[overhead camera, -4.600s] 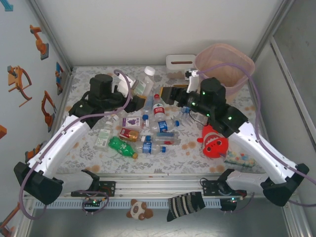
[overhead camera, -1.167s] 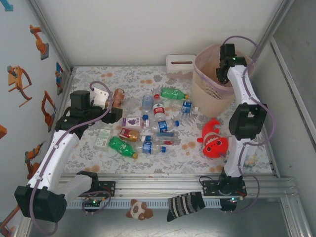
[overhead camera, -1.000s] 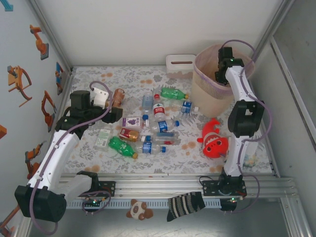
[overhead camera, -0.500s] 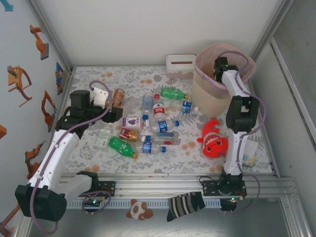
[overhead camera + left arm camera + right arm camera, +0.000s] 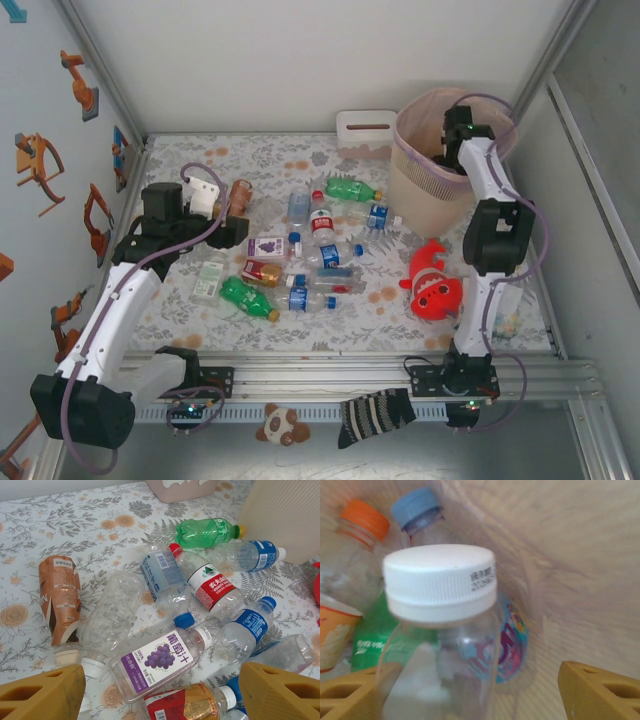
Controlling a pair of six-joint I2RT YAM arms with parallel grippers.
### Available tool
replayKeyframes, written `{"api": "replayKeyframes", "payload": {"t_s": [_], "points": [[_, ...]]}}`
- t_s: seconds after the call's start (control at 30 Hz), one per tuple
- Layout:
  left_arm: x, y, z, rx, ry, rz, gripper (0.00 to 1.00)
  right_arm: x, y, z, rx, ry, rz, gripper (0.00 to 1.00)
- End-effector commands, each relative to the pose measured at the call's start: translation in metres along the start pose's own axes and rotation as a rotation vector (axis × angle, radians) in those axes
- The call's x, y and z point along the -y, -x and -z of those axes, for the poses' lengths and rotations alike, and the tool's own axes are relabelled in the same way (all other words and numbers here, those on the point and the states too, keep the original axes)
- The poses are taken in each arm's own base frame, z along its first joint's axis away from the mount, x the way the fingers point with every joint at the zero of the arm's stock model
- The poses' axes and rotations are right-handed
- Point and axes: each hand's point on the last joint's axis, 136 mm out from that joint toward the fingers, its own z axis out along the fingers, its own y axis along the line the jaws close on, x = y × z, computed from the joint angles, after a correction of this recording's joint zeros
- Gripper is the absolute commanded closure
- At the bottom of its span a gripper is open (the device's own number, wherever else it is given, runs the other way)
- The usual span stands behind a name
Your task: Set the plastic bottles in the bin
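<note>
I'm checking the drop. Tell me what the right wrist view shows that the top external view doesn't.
Right wrist: a white-capped bottle between the open fingers of the right gripper, with an orange-capped bottle and a blue-capped bottle behind it. Top external: loose bottles and a plush on the table. Both: the bin.

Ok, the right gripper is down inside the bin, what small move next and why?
Probably lift the right gripper straight up out of the bin: its fingers stand wide apart, the white-capped bottle between them is not clamped, so the drop looks done.
</note>
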Motion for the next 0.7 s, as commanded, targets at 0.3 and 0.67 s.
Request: {"api": "replayKeyframes", "payload": {"t_s": [0.3,0.67], "points": [[0.001,0.001,0.0,0.01,-0.009,0.026,0.2,0.014,0.025,0.14,0.283,0.1,-0.139,0.2],[-0.007,-0.01,-0.002,-0.067,0.059,0.199,0.22,0.003,0.015,0.21,0.421,0.256,-0.196,0.27]]}}
